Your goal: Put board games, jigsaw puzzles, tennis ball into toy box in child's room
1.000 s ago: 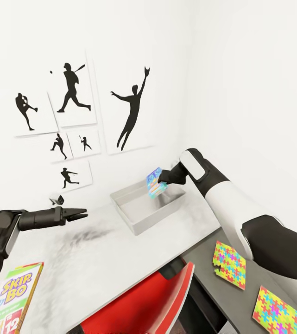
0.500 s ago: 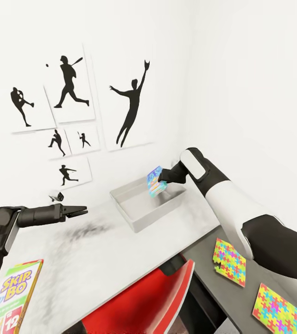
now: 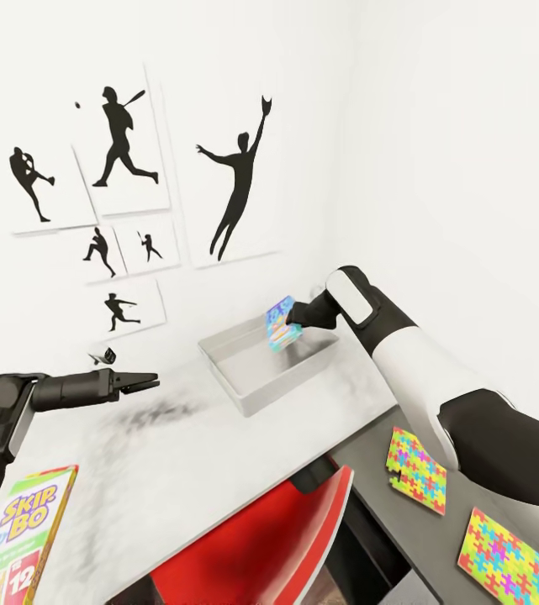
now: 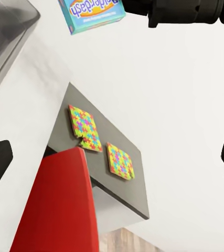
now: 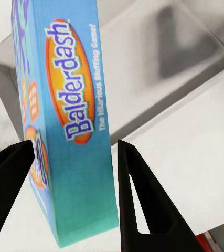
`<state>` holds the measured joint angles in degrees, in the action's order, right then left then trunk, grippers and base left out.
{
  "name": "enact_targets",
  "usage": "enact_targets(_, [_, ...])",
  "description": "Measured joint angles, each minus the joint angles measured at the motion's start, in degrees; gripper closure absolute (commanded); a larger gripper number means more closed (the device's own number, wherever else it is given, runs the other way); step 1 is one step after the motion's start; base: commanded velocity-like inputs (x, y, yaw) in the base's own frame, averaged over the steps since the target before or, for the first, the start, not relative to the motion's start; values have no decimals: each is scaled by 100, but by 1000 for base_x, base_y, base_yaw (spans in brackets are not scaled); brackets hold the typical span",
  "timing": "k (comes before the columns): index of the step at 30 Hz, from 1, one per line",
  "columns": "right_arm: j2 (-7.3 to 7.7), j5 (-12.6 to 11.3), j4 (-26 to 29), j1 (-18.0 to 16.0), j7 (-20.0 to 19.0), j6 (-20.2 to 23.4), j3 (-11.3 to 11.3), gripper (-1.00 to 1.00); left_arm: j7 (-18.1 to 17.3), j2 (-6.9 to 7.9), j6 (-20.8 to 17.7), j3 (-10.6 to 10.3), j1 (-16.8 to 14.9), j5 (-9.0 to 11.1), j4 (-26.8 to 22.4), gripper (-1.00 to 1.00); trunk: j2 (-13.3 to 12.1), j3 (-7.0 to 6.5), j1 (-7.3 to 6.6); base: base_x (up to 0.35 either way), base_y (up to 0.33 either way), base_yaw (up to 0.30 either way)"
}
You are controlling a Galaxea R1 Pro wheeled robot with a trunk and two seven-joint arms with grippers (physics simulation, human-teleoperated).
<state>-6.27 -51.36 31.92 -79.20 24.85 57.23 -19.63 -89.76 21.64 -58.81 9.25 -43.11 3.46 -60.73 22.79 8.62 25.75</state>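
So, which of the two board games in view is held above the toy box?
The Balderdash box, gripped by the right gripper over the toy box; Skip-Bo lies on the table.

On my head view, a white wall (image 3: 437, 126) fills the upper field and meets a second wall at a corner. I see five white panels with black baseball silhouettes (image 3: 126, 143) mounted on the wall, plus one larger leaping figure (image 3: 235, 189). Below them I read a white marbled table (image 3: 219, 454) with grey smudges. A red chair (image 3: 261, 546) sits tucked under its near edge. A dark grey shelf (image 4: 98, 157) adjoins the table.
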Motion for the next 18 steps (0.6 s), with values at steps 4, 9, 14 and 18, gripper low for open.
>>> enact_targets(4, [-5,1,9,0,0,-19,0,100,0,3,-2,-1,0,0,-97,-100,0,38,0,0,0,0])
enact_targets(9, [12,-1,195,-1,0,-52,-7,100,0,2,-5,7,0,0,-134,-100,1,85,0,0,0,0])
enact_targets(14, [25,4,317,0,6,-54,-11,100,0,3,-4,10,0,0,-139,-100,0,132,0,0,0,0])
enact_targets(18, [31,4,340,0,6,-54,-13,100,0,3,-4,9,0,0,-140,-100,0,170,0,0,0,0])
